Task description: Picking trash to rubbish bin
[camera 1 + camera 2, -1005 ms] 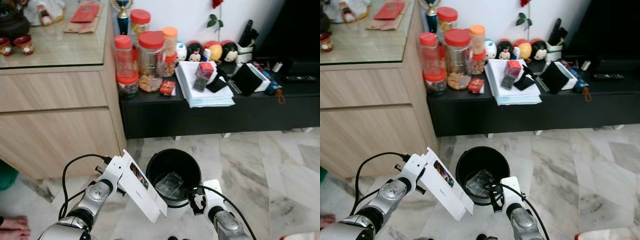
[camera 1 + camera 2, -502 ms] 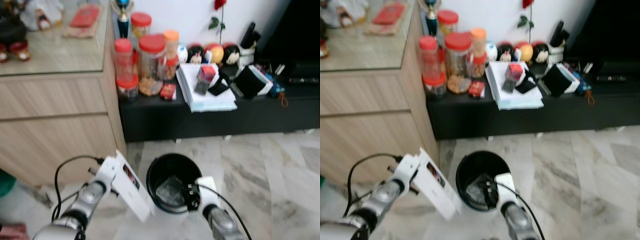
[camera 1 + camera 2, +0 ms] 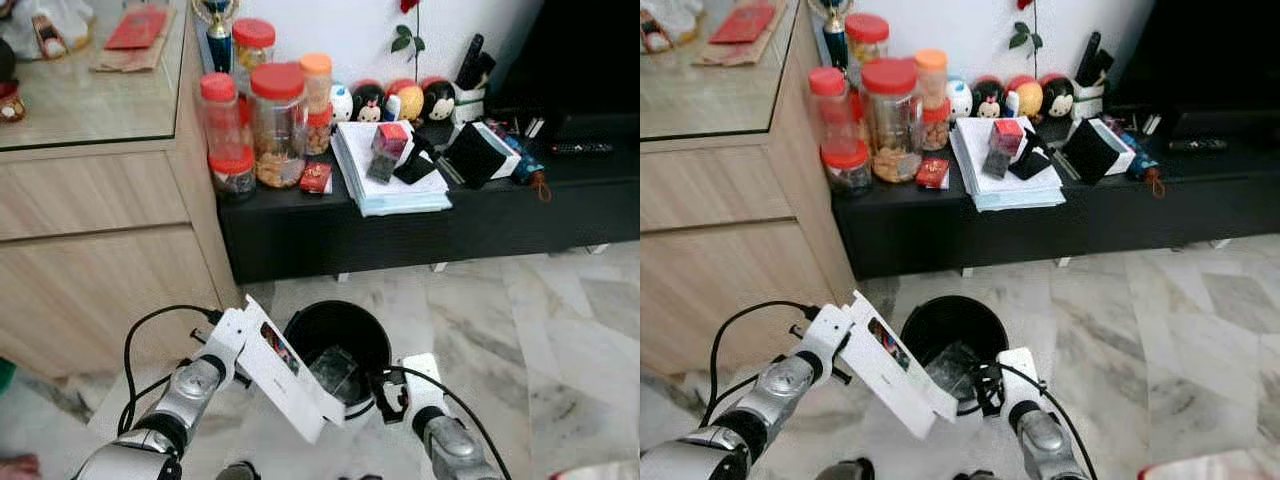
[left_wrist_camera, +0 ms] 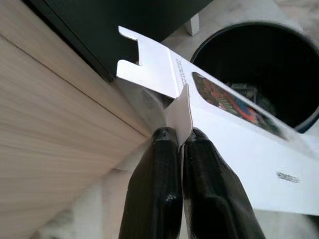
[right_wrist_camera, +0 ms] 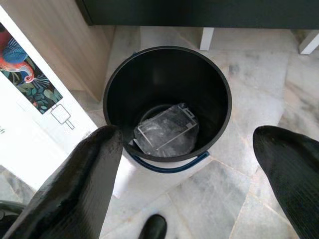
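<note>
Marble floor tiles (image 3: 560, 330), pale grey with darker veins, run under a low black shelf unit (image 3: 420, 225) and a light wood cabinet (image 3: 100, 260) with a glass top. On the shelf unit stand red-lidded jars (image 3: 278, 120), a stack of papers (image 3: 390, 180), small round toys and dark oddments.

The left end effector (image 4: 180, 142) is clenched on a thin flap of a flattened white carton (image 3: 290, 375); the carton runs away from its fingertips, slanting down toward the black rubbish bin (image 3: 312, 325). The carton is long and flat, with a colourful bird picture and small print on its face and a notched tab at its upper end. Its lower end overlaps the near rim of the bin in the head views; whether it touches the rim cannot be told.

The bin is round, open-topped, with a blue handle hanging by its rim, and it stands on the floor just ahead of both end effectors. A crumpled clear plastic wrapper (image 5: 164, 134) lies at its bottom.

The right end effector (image 5: 199, 164) is released, its two fingers spread wide, and hangs above the near side of the bin, beside the carton's lower end. Bare floor lies beyond it to the right; the cabinet face stands close behind the left end effector.
</note>
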Tool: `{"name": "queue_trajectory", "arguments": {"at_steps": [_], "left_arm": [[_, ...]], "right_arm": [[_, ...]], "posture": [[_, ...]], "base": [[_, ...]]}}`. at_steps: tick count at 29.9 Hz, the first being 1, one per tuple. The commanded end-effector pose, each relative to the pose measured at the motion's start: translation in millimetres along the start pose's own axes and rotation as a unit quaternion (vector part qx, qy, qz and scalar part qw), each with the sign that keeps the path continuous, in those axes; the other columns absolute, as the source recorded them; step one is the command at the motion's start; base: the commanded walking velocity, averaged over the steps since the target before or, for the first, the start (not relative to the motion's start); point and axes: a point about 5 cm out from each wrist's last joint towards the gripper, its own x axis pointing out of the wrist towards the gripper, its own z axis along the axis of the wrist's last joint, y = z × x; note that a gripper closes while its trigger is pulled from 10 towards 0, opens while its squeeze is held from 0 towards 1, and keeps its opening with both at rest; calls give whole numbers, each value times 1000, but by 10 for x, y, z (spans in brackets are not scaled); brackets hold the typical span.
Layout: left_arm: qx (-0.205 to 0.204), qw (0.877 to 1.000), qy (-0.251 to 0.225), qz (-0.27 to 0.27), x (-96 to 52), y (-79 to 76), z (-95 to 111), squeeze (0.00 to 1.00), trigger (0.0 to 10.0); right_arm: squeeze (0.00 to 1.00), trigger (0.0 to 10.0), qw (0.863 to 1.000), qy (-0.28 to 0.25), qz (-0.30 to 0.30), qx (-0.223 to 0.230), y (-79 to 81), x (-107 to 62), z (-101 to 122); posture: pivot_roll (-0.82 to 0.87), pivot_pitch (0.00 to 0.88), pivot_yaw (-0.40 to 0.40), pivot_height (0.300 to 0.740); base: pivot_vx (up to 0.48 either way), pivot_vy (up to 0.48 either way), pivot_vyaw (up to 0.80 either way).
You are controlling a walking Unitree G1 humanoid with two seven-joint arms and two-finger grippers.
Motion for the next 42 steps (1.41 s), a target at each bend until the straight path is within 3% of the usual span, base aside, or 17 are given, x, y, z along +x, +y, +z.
{"name": "queue_trajectory", "arguments": {"at_steps": [1, 7, 28, 42], "left_arm": [[38, 999, -7, -11, 13, -26, 39, 0, 10000], [4, 1000, -18, 9, 35, 13, 108, 0, 10000], [-8, 1000, -15, 14, 22, 12, 70, 0, 10000], [-16, 1000, -21, 7, 21, -2, 77, 0, 10000]], "right_arm": [[0, 10000, 1000, 3, -1, 6, 2, -11, -29], [0, 10000, 1000, -2, 1, 5, 10, 1, 2], [0, 10000, 1000, 1, 6, 12, 29, 5, -4], [0, 10000, 1000, 1, 5, 9, 33, 2, -9]], "posture": [[156, 169, -81, 740], [157, 171, -81, 740], [159, 169, -81, 740], [160, 171, -83, 740]], "base": [[0, 0, 0], [0, 0, 0], [269, 0, -198], [0, 0, -107]]}}
